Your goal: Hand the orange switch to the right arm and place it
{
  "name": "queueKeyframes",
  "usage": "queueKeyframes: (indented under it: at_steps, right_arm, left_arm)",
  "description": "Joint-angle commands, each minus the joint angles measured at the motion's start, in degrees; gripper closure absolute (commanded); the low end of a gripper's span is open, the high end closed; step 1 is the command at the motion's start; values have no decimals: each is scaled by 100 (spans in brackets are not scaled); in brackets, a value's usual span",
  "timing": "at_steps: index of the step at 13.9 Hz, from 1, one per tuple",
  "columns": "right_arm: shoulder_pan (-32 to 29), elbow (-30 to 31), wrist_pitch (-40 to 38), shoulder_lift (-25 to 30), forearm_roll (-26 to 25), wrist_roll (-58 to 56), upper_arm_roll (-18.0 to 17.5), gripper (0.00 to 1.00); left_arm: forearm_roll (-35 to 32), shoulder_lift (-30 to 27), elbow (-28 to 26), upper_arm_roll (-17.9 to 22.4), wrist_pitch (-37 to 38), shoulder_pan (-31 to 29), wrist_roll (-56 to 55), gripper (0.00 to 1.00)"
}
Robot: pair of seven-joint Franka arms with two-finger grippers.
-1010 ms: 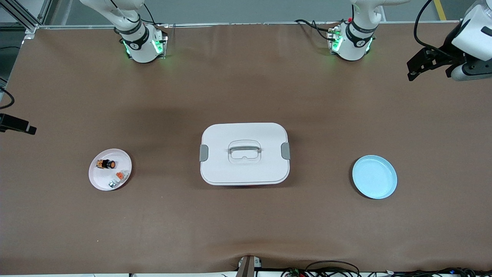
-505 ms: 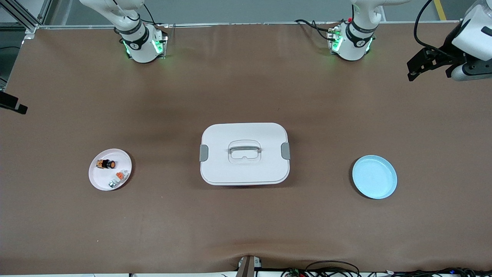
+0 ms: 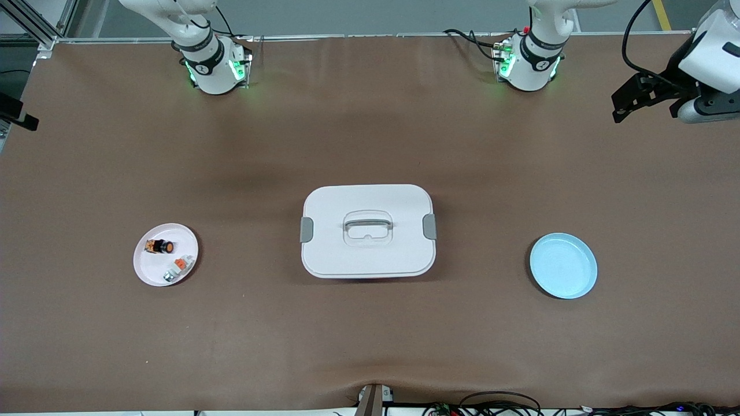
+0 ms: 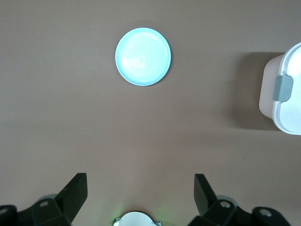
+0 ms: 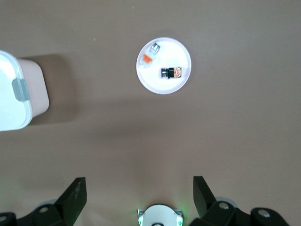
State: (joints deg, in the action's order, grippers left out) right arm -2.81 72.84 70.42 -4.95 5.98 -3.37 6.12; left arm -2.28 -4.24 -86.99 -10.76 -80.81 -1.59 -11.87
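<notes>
The orange switch (image 3: 160,247), black-bodied with a round orange cap, lies on a small white plate (image 3: 150,269) toward the right arm's end of the table. It also shows in the right wrist view (image 5: 171,73) on the plate (image 5: 160,85). My right gripper (image 3: 19,117) is high at the table's edge at the right arm's end, open and empty (image 5: 136,190). My left gripper (image 3: 623,107) is high over the left arm's end of the table, open and empty (image 4: 140,188). Neither gripper is near the switch.
A small whitish-silver piece with an orange tab (image 3: 179,264) shares the white plate. A white lidded box (image 3: 368,231) with grey latches stands mid-table. An empty light-blue plate (image 3: 563,266) lies toward the left arm's end and shows in the left wrist view (image 4: 143,56).
My right gripper has moved along the table's edge toward the robots' bases. The left gripper has barely moved. The switch has not moved.
</notes>
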Motion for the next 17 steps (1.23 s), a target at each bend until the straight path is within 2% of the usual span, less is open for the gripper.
queueKeyframes:
  at_steps: [1,5,9,11,17]
  right_arm:
    - [122,90,-38,29,-18,12,12,0]
    - [369,107,164,20,-457,3,-14,0]
    - [457,361,454,125,-475,-14,-23,0]
    - [457,756,1040,239,-510,-110,-23,0]
    - [474,889,1553,204,-528,-217,-15,0]
  left_arm:
    - [70,11,50,13,-23,-17,106,0]
    - [53,3,50,13,-23,-26,123,0]
    - [79,11,50,13,-49,-25,123,0]
    - [70,11,50,13,-75,-17,123,0]
    - [70,20,50,13,-75,-8,123,0]
